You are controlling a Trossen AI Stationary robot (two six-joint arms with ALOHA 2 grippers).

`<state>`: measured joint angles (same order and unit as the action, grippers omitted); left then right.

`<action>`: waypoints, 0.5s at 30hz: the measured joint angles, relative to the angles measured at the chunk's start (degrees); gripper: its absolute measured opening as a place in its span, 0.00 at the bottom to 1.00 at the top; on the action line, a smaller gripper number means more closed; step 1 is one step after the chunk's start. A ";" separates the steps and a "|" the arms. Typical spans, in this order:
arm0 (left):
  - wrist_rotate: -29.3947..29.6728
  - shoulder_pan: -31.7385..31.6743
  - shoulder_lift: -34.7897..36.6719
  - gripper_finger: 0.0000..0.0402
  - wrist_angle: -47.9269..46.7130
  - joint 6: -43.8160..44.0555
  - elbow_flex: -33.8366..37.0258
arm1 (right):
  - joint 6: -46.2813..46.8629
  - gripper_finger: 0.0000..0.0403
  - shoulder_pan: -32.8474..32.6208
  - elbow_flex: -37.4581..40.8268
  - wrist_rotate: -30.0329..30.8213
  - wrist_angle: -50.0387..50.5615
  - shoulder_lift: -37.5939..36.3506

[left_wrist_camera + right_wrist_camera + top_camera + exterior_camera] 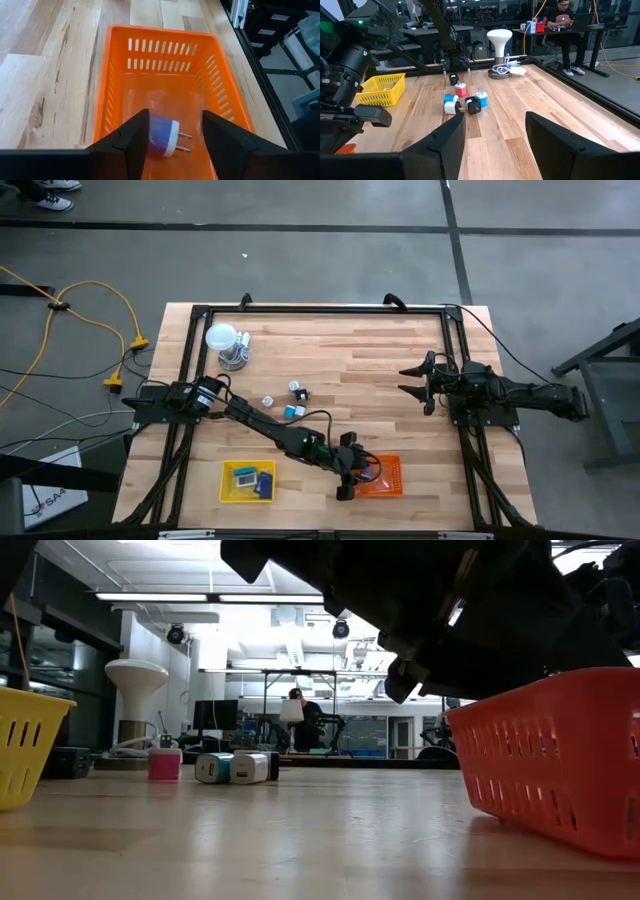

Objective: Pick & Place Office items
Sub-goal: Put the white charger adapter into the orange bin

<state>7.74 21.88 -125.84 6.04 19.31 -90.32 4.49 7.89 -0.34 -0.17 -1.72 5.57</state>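
Two matte black jointed arms, the left arm (262, 423) and right arm (520, 392), trailing thin black cables, ending in angular black jaws.

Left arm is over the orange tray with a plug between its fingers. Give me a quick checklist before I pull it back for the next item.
1. Left gripper over the orange tray: ok.
2. Blue and white plug between the fingers, over the tray floor: ok.
3. Plug released: cannot tell; whether the fingers touch it does not show.
4. Right gripper open and parked at the table's right side, away from the tray: ok.
5. Loose office items waiting mid-table: ok.
6. Yellow tray apart from the orange tray: ok.
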 joint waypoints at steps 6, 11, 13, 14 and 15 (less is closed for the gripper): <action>-0.02 0.41 0.00 0.54 0.02 0.00 0.00 | 0.00 0.48 -0.01 0.00 -0.01 0.01 0.02; -0.01 0.42 0.00 0.56 0.02 -0.01 0.00 | 0.00 0.48 0.00 0.00 -0.01 0.00 -0.01; -0.01 0.41 0.02 0.56 0.02 0.00 0.00 | 0.00 0.48 0.00 0.02 0.01 0.01 0.00; -0.02 0.42 0.02 0.56 0.02 0.00 0.00 | 0.00 0.48 0.00 0.01 0.00 0.01 0.00; -0.01 0.42 0.01 0.56 0.02 0.00 0.00 | 0.00 0.48 0.01 0.01 0.01 0.01 0.02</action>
<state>7.74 22.30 -125.83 6.07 19.31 -90.32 4.49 7.90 -0.33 -0.16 -1.71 5.58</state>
